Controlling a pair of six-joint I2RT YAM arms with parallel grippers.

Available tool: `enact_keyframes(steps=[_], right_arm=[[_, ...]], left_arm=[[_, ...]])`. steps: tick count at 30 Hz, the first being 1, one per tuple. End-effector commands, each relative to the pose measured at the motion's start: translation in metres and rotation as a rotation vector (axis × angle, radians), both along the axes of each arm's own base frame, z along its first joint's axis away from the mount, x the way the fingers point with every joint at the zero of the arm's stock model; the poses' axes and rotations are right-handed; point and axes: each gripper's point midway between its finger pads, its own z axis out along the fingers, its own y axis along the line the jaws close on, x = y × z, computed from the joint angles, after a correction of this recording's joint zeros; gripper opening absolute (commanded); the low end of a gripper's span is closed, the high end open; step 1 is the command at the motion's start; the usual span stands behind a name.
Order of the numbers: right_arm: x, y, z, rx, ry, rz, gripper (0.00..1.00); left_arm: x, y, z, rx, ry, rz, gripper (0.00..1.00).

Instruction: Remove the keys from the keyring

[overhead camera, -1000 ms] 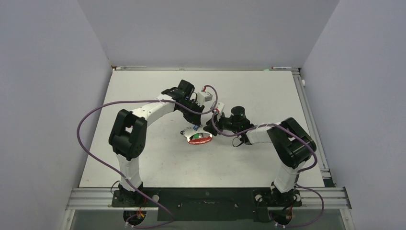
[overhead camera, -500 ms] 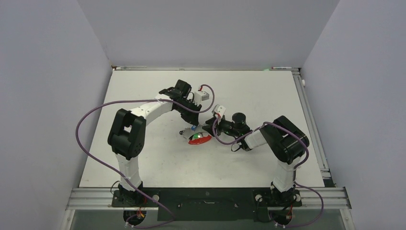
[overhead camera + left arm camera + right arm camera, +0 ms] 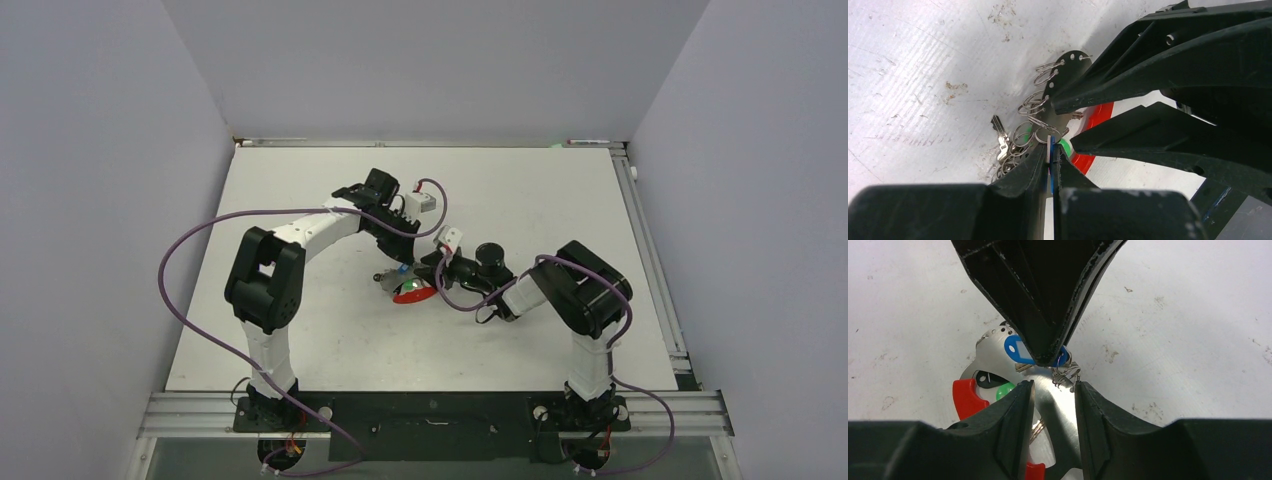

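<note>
The keyring [image 3: 1057, 407] is a grey metal plate with a red arc [image 3: 965, 395], lying mid-table [image 3: 414, 293]. My right gripper [image 3: 1054, 386] is part open at the metal plate, which lies in the gap between its fingers. My left gripper [image 3: 1050, 146] reaches down from the far side and is shut on the blue-headed key tag [image 3: 1017, 348], whose thin edge shows between its fingertips. A green tag [image 3: 1005, 390] and a black tag [image 3: 984, 379] lie beside the red arc. A silvery key [image 3: 1000, 137] and several split rings [image 3: 1030, 105] hang off the plate's holes.
Both arms meet nose to nose over the keyring [image 3: 412, 280], with purple cables [image 3: 200, 240] looping off each wrist. Grey walls close off the white table [image 3: 300, 340] on three sides, and a metal rail [image 3: 430, 405] runs along the near edge.
The right arm has swung left and its gripper has moved closer onto the keyring. The left gripper and keyring have shifted slightly left. Neither gripper's opening changed.
</note>
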Motion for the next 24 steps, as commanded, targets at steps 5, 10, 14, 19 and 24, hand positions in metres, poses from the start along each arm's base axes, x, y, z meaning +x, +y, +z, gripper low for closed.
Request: enact_keyframes(steps=[5,10,14,19,24], right_arm=[[0.012,0.009,0.015,0.044,-0.073,-0.045,0.36],[0.016,0.013,0.011,0.036,-0.062,-0.056,0.34],[0.017,0.016,0.007,0.021,-0.057,-0.061,0.33],[0.017,0.019,-0.002,-0.012,-0.055,-0.068,0.34],[0.022,0.019,-0.003,-0.014,-0.058,-0.094,0.32]], left_arm=[[0.0,-0.004,0.015,-0.051,-0.022,-0.012,0.0],[0.0,-0.004,0.015,-0.051,-0.024,-0.014,0.0],[-0.001,-0.004,0.016,-0.054,-0.022,-0.014,0.0],[-0.001,-0.004,0.016,-0.056,-0.023,-0.014,0.0],[-0.003,-0.003,0.014,-0.053,-0.02,-0.015,0.0]])
